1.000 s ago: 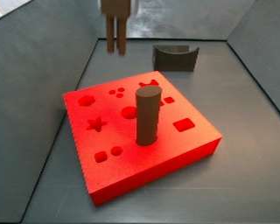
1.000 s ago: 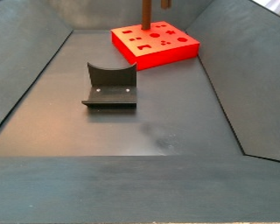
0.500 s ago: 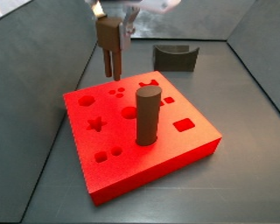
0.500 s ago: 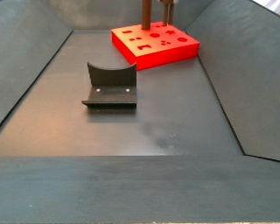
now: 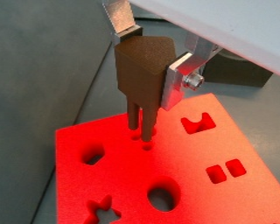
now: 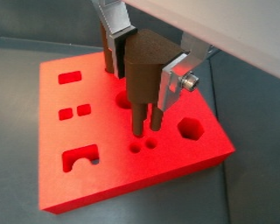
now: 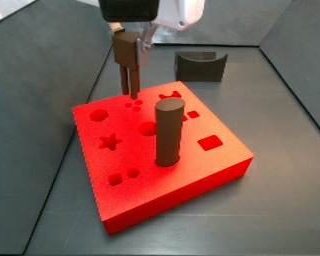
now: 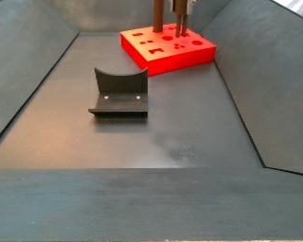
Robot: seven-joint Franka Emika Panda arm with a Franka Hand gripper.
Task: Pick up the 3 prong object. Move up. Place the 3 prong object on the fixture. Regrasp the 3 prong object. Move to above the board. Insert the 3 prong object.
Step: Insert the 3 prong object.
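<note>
My gripper [image 7: 128, 42] hangs over the back left part of the red board [image 7: 203, 170], shut on the 3 prong object [image 7: 125, 52], a brown block with thin prongs pointing down. Both wrist views show the silver fingers [image 5: 178, 77] [image 6: 173, 77] clamping the 3 prong object [image 5: 143, 70] [image 6: 133, 74] from two sides. Its prong tips sit just above the small round holes [image 6: 136, 146] of the board [image 6: 95, 184]. The fixture [image 7: 200, 65] [image 8: 118, 92] stands bare, away from the board [image 8: 180, 59].
A tall dark cylinder [image 7: 168, 130] [image 8: 159, 14] stands upright in the board, close to the right of the held piece. Star, circle and rectangle holes [image 7: 210, 143] dot the board. Sloped grey walls [image 8: 41, 71] close in the floor on both sides.
The gripper has come down with the 3 prong object, from higher above the board to right over its small holes. The prong tips are now just above the board's top.
</note>
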